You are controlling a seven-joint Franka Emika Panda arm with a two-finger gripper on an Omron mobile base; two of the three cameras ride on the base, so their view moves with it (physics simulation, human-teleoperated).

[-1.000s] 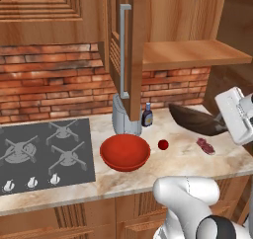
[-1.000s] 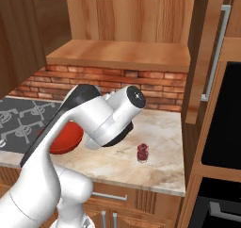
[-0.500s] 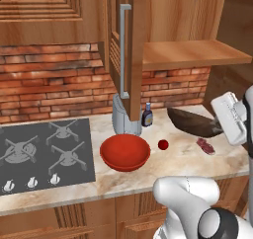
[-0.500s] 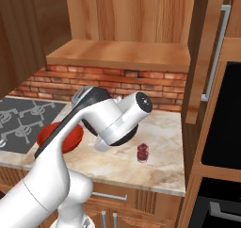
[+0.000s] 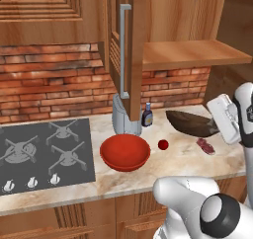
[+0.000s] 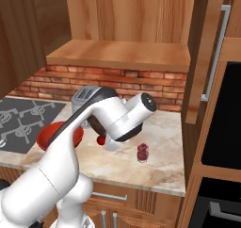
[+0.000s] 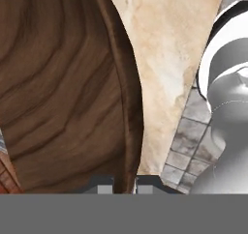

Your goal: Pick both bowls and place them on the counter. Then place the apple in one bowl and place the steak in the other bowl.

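Jaws clamped on rim of brown bowl (image 5: 191,123); gripper (image 7: 124,183) fingertips (image 7: 104,185) pinch bowl's edge at bottom of hand view, wood grain beside veined counter (image 5: 148,179). Brown bowl tilted above counter's right part, near steak (image 5: 206,145). Red bowl (image 5: 125,152) sits on counter beside stovetop (image 5: 44,151). Apple (image 5: 163,144) lies on counter between red bowl and steak, touching neither. Small dark bottle (image 5: 147,116) and grey appliance (image 5: 123,118) stand behind red bowl by brick wall (image 5: 49,80).
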